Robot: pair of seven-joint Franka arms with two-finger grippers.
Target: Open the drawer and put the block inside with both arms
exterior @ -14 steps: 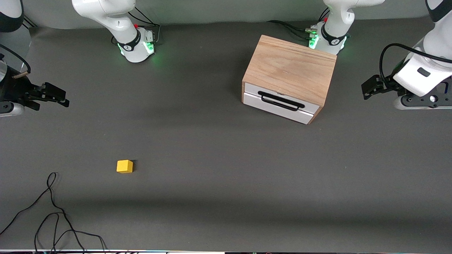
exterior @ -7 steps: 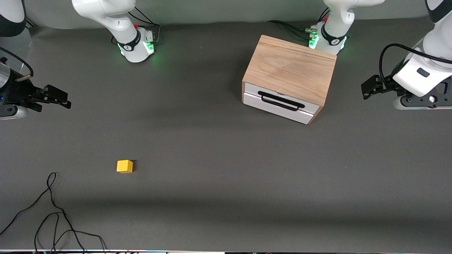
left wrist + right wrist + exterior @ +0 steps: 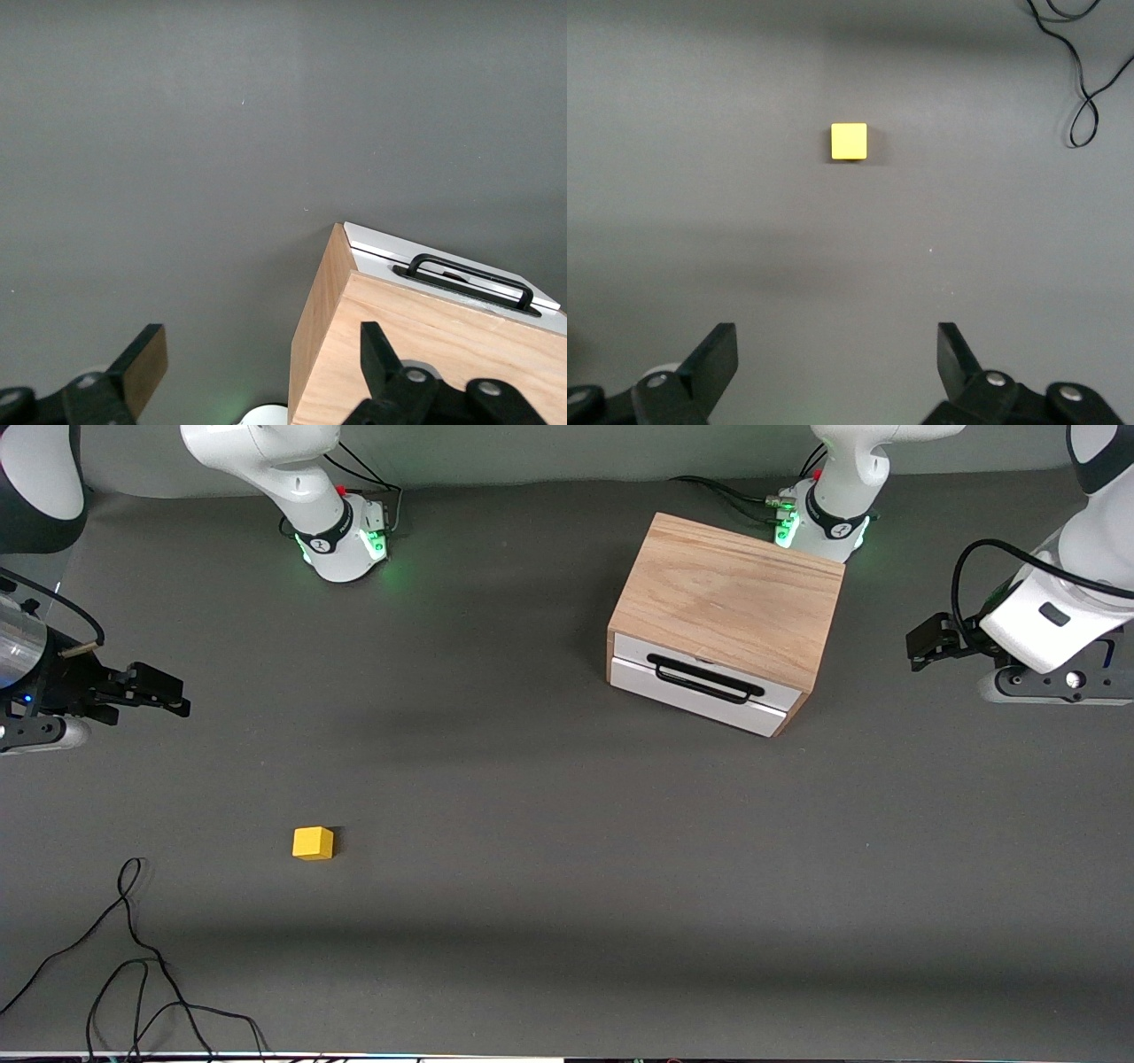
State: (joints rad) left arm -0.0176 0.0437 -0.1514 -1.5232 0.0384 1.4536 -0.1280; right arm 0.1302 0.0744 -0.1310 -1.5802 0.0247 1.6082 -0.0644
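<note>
1. The right pincer (image 3: 164,691) hangs spread and empty over the worktop (image 3: 532,824).
2. The block (image 3: 313,843) lies on the worktop, well apart from that pincer.
3. The drawer (image 3: 695,685) is closed.
4. The left pincer (image 3: 926,642) hangs spread and empty beside the box (image 3: 726,598).

My arms (image 3: 266,460) are white with dark grey joint bands, and green lights glow at both bases. My right gripper (image 3: 151,689) and my left gripper (image 3: 926,642) are black. The block (image 3: 313,843) is a plain yellow-orange, at about eight o'clock on my dark grey table (image 3: 532,824). The box (image 3: 731,598) is light oak with a wavy grain on top; its drawer (image 3: 695,691) front is white, crossed by a black wire handle (image 3: 704,677). A thin black cable (image 3: 133,974) loops at seven o'clock.
</note>
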